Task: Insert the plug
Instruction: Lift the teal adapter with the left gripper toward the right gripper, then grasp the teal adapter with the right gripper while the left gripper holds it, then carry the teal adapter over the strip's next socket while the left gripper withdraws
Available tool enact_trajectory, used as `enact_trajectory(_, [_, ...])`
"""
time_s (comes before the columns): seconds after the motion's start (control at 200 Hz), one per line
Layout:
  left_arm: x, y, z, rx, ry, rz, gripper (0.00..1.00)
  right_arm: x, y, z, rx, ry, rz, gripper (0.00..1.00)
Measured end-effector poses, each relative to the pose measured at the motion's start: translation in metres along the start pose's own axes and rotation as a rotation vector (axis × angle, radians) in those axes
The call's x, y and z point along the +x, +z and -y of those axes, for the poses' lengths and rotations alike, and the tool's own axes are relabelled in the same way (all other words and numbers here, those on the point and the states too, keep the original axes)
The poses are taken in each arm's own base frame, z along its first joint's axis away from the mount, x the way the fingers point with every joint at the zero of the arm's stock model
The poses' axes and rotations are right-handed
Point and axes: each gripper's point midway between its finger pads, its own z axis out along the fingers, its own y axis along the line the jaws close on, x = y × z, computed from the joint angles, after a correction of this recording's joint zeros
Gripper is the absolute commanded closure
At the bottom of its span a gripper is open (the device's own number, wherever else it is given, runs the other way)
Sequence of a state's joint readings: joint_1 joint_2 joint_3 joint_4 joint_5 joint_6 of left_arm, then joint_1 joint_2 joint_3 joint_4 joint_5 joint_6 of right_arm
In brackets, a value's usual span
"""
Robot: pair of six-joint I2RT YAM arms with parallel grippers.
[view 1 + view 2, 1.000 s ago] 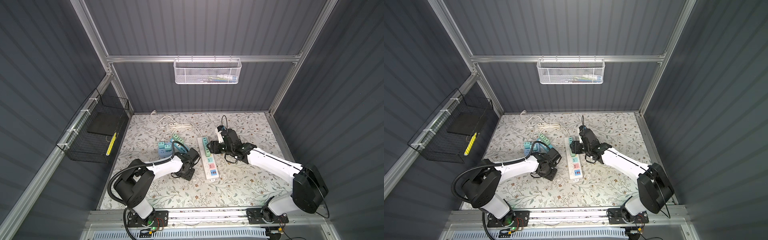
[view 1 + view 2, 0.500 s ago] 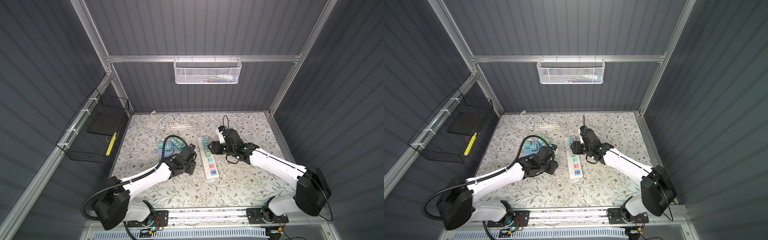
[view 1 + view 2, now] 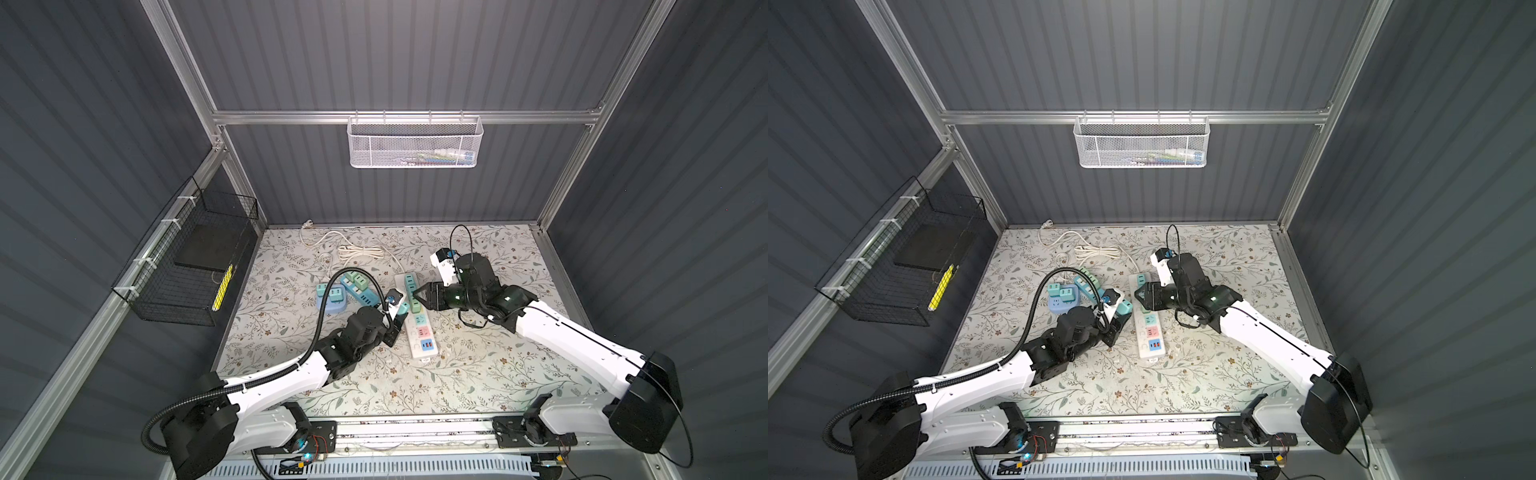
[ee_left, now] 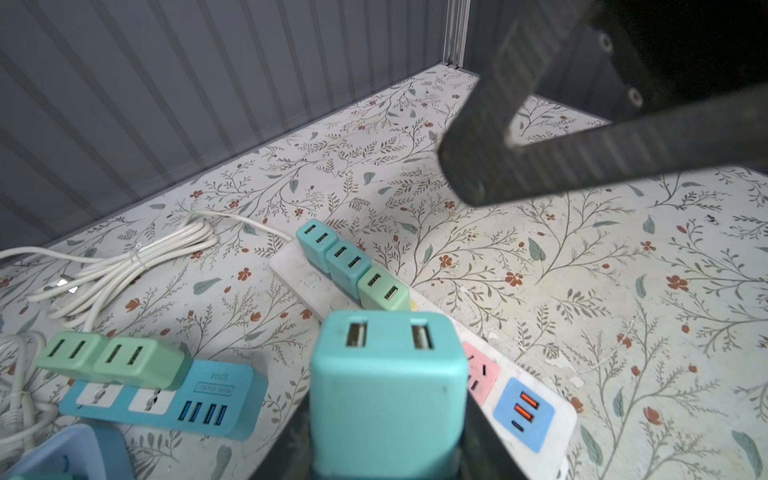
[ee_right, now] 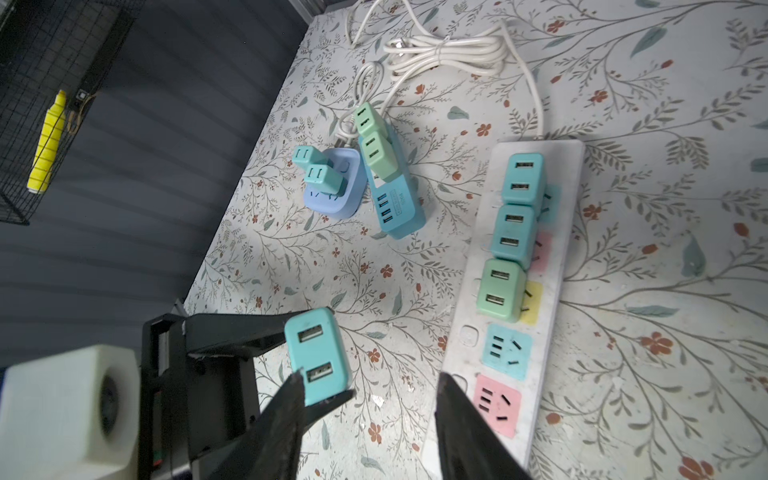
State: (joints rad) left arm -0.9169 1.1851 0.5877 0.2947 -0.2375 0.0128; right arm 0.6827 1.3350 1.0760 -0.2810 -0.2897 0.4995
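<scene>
I have the teal two-port USB charger cube pinched in my left fingers, my right fingers spread close by it over the long white power strip, so next I judge I must close my right fingers on it and let go with my left.

You have long power strip mid-table, three chargers on its far sockets. Left of it, short power strip bearing two chargers. Further left, socket cube bearing another charger pair. Coiled cable behind these. Held charger in left gripper, just left of long strip's middle.
</scene>
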Motion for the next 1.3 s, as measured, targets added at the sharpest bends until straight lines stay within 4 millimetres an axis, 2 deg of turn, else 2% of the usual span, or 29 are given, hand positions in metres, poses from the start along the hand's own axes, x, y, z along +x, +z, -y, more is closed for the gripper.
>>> enact_trajectory(0.175, [-0.002,0.001,0.001,0.006,0.002,0.009,0.8,0.016,0.018,-0.017,-0.072,-0.017,-0.09,0.47])
enact_trajectory(0.29, [-0.005,0.002,0.003,0.013,0.002,0.008,0.8,0.023,0.03,-0.022,-0.094,-0.019,-0.135,0.53])
enact_trajectory(0.375, [-0.004,0.002,0.003,0.014,0.002,0.005,0.79,0.027,0.035,-0.021,-0.099,-0.021,-0.156,0.58])
enact_trajectory(0.505, [-0.004,0.001,0.002,0.012,0.001,0.0,0.72,0.029,0.039,-0.02,-0.1,-0.029,-0.169,0.74])
enact_trajectory(0.57, [-0.003,-0.001,0.002,0.017,-0.01,-0.003,0.63,0.029,0.039,-0.019,-0.103,-0.044,-0.171,0.78])
enact_trajectory(0.63, [-0.004,-0.002,0.001,0.018,-0.013,-0.002,0.45,0.029,0.039,-0.02,-0.107,-0.051,-0.171,0.8])
enact_trajectory(0.795, [-0.006,-0.003,-0.004,-0.013,-0.04,0.004,0.27,0.026,0.039,-0.022,-0.098,-0.047,-0.152,0.8])
enact_trajectory(0.886, [-0.01,-0.011,-0.014,-0.062,-0.081,0.027,0.23,0.018,0.032,-0.017,-0.049,-0.063,-0.099,0.8])
enact_trajectory(0.961, [-0.011,-0.023,-0.024,-0.111,-0.138,0.059,0.14,0.009,0.023,-0.011,0.003,-0.079,-0.041,0.8])
enact_trajectory(1.041, [-0.005,-0.043,-0.046,-0.22,-0.241,0.1,0.01,0.001,0.017,-0.004,0.061,-0.095,0.017,0.8])
enact_trajectory(1.071, [0.0,-0.05,-0.055,-0.266,-0.29,0.11,0.0,0.001,0.017,0.0,0.087,-0.103,0.034,0.81])
enact_trajectory(1.171, [0.027,-0.077,-0.09,-0.468,-0.492,0.127,0.0,0.021,0.024,0.015,0.194,-0.147,0.051,0.82])
enact_trajectory(1.301, [0.062,-0.097,-0.113,-0.646,-0.652,0.102,0.0,0.059,0.039,0.029,0.299,-0.211,0.02,0.82])
